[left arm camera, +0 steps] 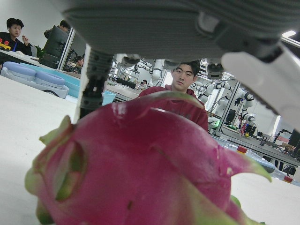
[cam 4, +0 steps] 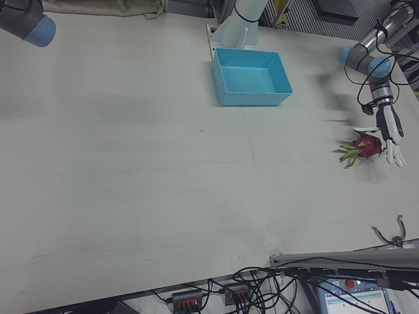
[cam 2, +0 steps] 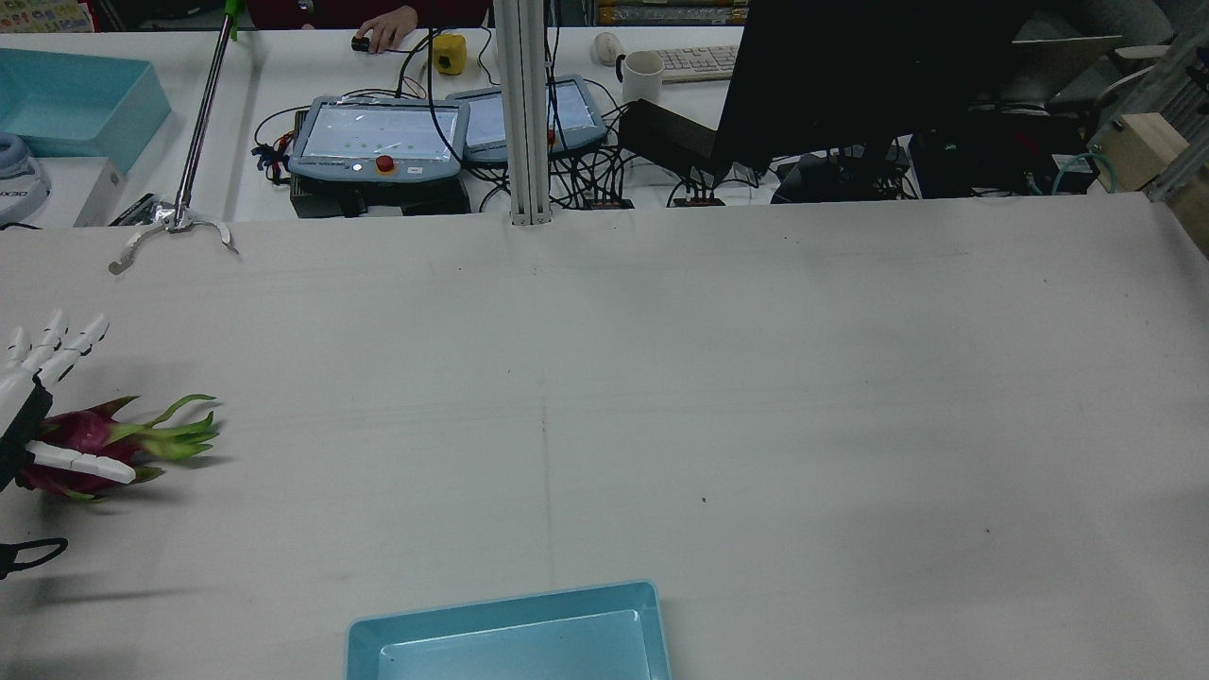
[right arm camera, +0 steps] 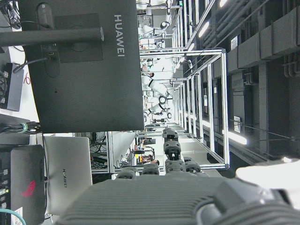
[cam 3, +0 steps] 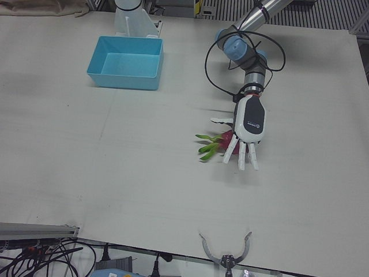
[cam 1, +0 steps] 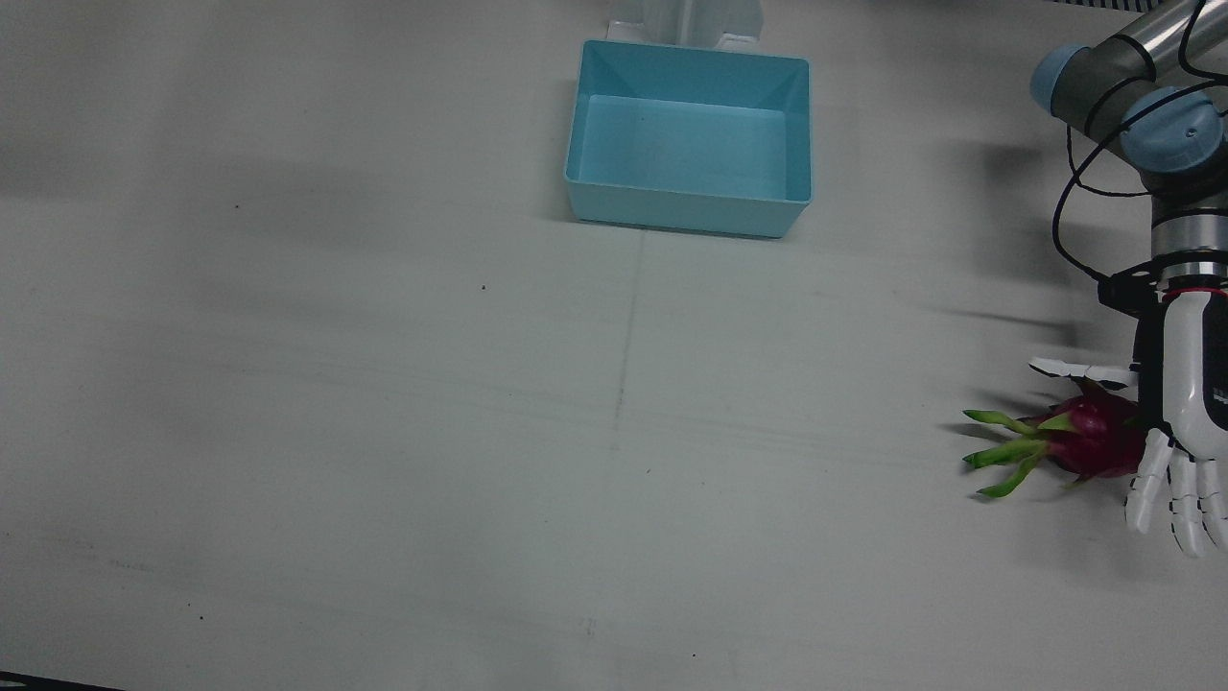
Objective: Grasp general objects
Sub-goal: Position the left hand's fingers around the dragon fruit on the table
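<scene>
Hovering directly over the dragon fruit, the left hand has its fingers spread and grips nothing. The fruit lies on the table, leaves pointing toward the middle. Lower the palm and curl around the red body, not the leaves. Farther back, the blue bin is empty. The right hand's fingers cannot be judged.

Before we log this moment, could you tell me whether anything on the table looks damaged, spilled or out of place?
Nothing stands out: the pink dragon fruit lies intact under the open left hand, and the light-blue plastic bin sits upright.
</scene>
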Robot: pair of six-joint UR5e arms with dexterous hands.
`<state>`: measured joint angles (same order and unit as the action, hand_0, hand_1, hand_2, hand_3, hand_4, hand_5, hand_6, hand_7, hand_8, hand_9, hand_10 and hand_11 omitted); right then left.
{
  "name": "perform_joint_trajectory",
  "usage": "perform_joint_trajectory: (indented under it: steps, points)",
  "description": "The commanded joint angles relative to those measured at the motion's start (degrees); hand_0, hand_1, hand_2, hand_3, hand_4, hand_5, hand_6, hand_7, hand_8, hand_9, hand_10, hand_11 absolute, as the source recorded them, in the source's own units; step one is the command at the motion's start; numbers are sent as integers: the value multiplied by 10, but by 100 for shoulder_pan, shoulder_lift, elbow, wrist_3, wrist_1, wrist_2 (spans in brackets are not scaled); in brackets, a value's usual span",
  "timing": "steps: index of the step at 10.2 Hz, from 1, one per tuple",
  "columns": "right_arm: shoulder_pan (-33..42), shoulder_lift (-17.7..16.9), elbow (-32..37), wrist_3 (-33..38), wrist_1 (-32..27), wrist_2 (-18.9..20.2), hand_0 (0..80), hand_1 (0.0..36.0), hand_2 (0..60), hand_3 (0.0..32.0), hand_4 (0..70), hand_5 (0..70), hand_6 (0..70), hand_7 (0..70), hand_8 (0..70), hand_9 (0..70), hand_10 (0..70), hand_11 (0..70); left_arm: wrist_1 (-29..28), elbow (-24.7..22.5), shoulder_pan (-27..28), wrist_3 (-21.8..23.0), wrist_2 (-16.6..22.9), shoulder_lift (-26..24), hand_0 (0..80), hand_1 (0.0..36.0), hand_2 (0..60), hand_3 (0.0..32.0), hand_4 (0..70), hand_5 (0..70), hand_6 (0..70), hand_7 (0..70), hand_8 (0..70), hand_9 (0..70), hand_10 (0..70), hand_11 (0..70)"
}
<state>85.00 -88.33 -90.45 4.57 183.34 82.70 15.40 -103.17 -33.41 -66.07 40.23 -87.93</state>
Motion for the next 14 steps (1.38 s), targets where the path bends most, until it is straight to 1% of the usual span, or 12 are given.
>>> perform_joint_trajectory:
  steps: [1,4,5,7,8,9,10,11,12,13,14]
  points:
    - [-1,0,1,0,0,0,0,0,0,0,0,0,0,0,0,0,0,0,7,157,19,-11,-58,13,493,155,0,320,0,0,0,0,2,0,0,0]
    - [-1,0,1,0,0,0,0,0,0,0,0,0,0,0,0,0,0,0,-2,272,89,-11,-164,13,495,159,0,320,0,0,0,0,7,0,0,0]
    - [-1,0,1,0,0,0,0,0,0,0,0,0,0,0,0,0,0,0,6,272,115,-11,-199,13,497,161,0,320,0,22,0,0,9,0,0,0]
    - [-1,0,1,0,0,0,0,0,0,0,0,0,0,0,0,0,0,0,76,272,465,-11,-549,13,496,162,0,320,0,74,0,0,12,0,0,0]
    - [-1,0,1,0,0,0,0,0,0,0,0,0,0,0,0,0,0,0,112,263,554,-3,-664,13,496,162,0,320,0,108,0,0,14,0,0,0]
    - [-1,0,1,0,0,0,0,0,0,0,0,0,0,0,0,0,0,0,147,254,564,-3,-674,4,496,165,0,320,0,179,0,0,21,0,0,0]
    - [-1,0,1,0,0,0,0,0,0,0,0,0,0,0,0,0,0,0,191,254,564,-3,-674,-5,494,165,0,320,0,249,0,0,23,0,4,18]
    - [7,0,1,0,0,0,0,0,0,0,0,0,0,0,0,0,0,0,209,237,564,-3,-674,-14,494,166,0,320,0,277,0,0,23,0,15,39]
    - [-1,0,1,0,0,0,0,0,0,0,0,0,0,0,0,0,0,0,261,219,555,6,-674,-22,493,165,0,320,0,284,0,0,22,0,18,43]
    - [-1,0,1,0,0,0,0,0,0,0,0,0,0,0,0,0,0,0,322,167,555,6,-674,-40,495,169,0,320,0,318,0,1,20,0,27,58]
    - [-1,0,1,0,0,0,0,0,0,0,0,0,0,0,0,0,0,0,436,131,564,6,-674,-49,496,173,7,320,0,369,0,10,18,0,51,92]
